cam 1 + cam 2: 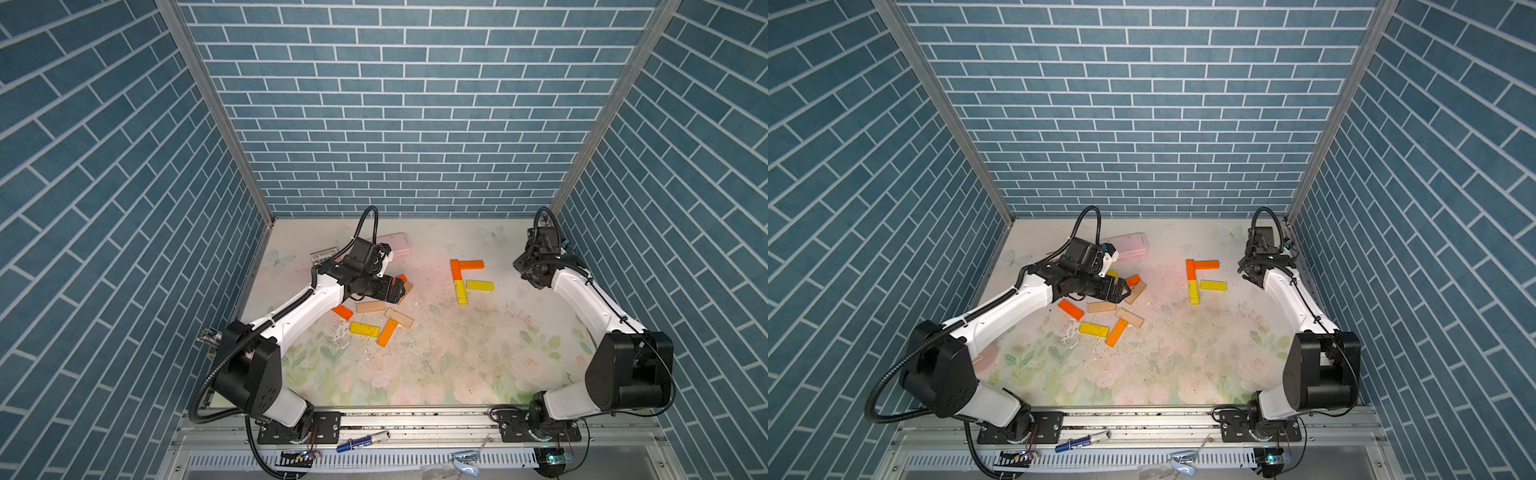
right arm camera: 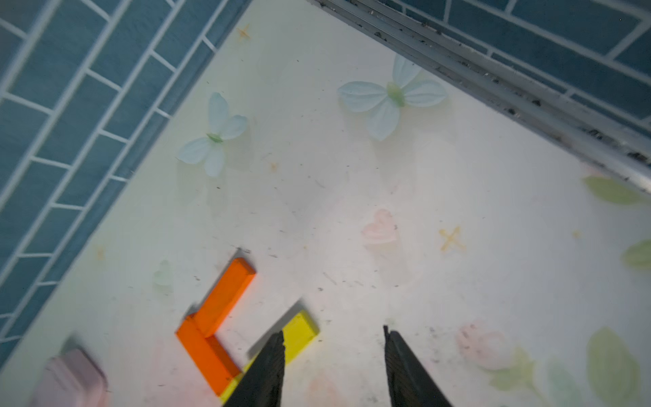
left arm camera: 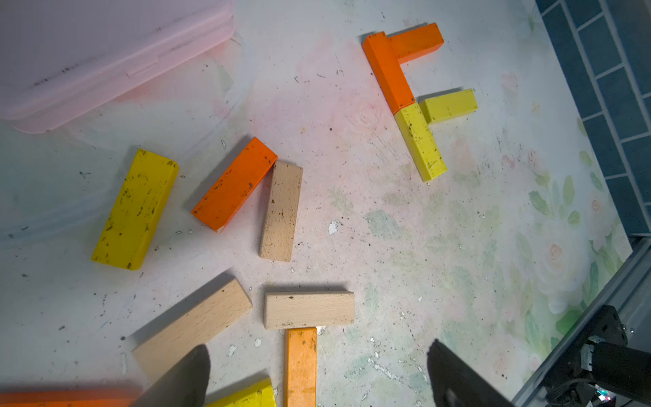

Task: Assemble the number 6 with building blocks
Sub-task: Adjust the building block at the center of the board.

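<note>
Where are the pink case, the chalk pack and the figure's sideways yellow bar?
pink case point(image 3: 105, 45): left wrist view, on its lid.
chalk pack point(image 1: 323, 256): a top view, on its label.
sideways yellow bar point(image 1: 479, 285): a top view, on its top face.

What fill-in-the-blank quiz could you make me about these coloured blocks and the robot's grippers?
The unfinished number 6 is made of ___ building blocks so far.
Its long stroke joins an orange block end to end with a ___ one.
The left gripper hovers over the loose blocks with its jaws ___.
The plastic case near the back wall is ___.
Missing words: four, yellow, open, pink.
</note>
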